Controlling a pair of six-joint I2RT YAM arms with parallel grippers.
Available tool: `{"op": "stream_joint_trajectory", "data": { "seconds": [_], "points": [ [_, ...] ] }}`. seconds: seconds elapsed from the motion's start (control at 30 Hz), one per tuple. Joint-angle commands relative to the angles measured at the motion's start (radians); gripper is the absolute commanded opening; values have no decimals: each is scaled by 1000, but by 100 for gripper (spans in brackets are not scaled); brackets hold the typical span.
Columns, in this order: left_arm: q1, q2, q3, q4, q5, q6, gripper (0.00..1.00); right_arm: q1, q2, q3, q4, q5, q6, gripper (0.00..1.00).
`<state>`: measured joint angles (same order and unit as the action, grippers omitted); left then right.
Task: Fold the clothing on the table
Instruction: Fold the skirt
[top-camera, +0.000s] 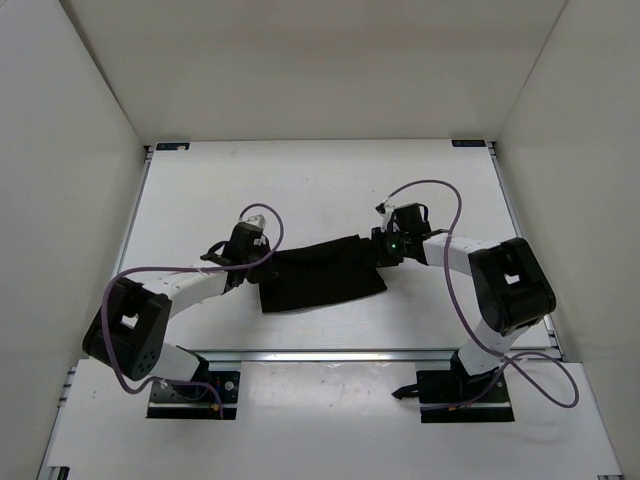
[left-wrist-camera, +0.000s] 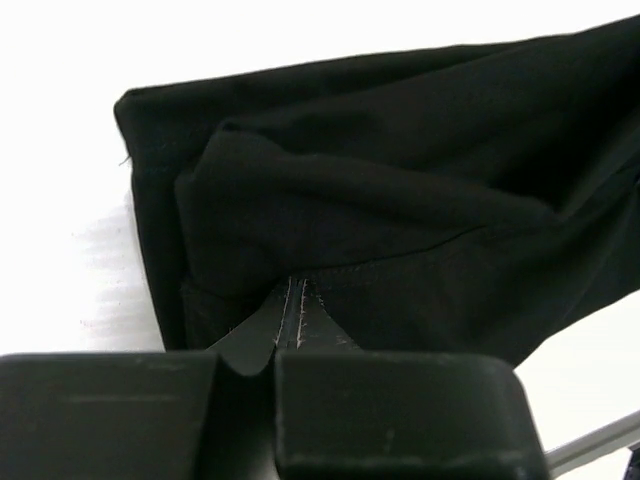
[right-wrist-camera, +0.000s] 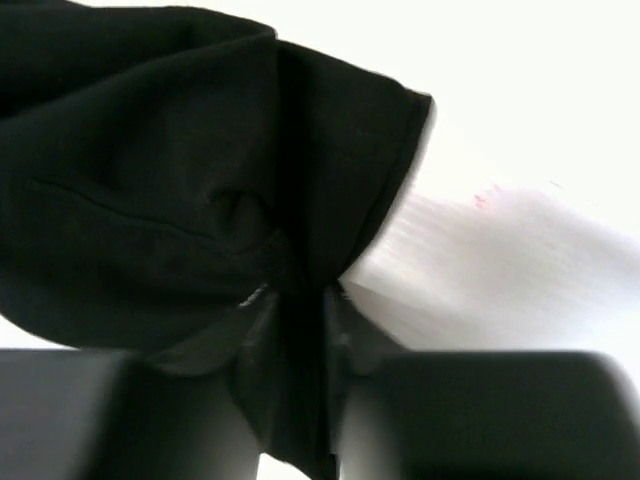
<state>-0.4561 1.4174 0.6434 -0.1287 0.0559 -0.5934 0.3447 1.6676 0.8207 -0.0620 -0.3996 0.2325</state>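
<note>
Left wrist view: the left gripper (left-wrist-camera: 287, 335) pinches a stitched hem of the clothing (left-wrist-camera: 400, 200) between jaws pressed together, its fingertips largely lost against the black fabric. On the right wrist camera, the right gripper (right-wrist-camera: 295, 340) clamps a bunched fold, its blurred fingers hard to tell from the cloth. From above, the matte black garment lies creased between both arms near the middle of the white table (top-camera: 300, 180).

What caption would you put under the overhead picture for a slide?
The left gripper and the right gripper pinch opposite ends of the black clothing on the white table.
</note>
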Motion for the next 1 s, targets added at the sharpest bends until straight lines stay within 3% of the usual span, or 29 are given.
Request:
{"op": "stream_joint_trajectory", "data": {
  "seconds": [0.0, 0.03, 0.37, 0.57, 0.8, 0.97],
  "points": [
    [-6, 1, -2, -23, -47, -17, 0, 23, 58, 34, -56, 41, -13, 13],
    [-3, 5, -2, -35, -54, -16, 0, 11, 67, 38, -62, 39, -12, 0],
    [-1, 64, -19, -9, -35, -31, 0, -117, -58, -17, -24, -25, 31, 0],
    [-12, 117, -8, 27, -4, -39, 0, -130, -88, -17, -67, -64, -1, 0],
    [-72, 176, 12, 44, -2, -51, 0, -79, -81, 115, -209, -45, -36, 0],
    [-99, 195, -10, 78, 30, -69, 0, -52, -100, 315, -355, -10, -38, 0]
  ]
}}
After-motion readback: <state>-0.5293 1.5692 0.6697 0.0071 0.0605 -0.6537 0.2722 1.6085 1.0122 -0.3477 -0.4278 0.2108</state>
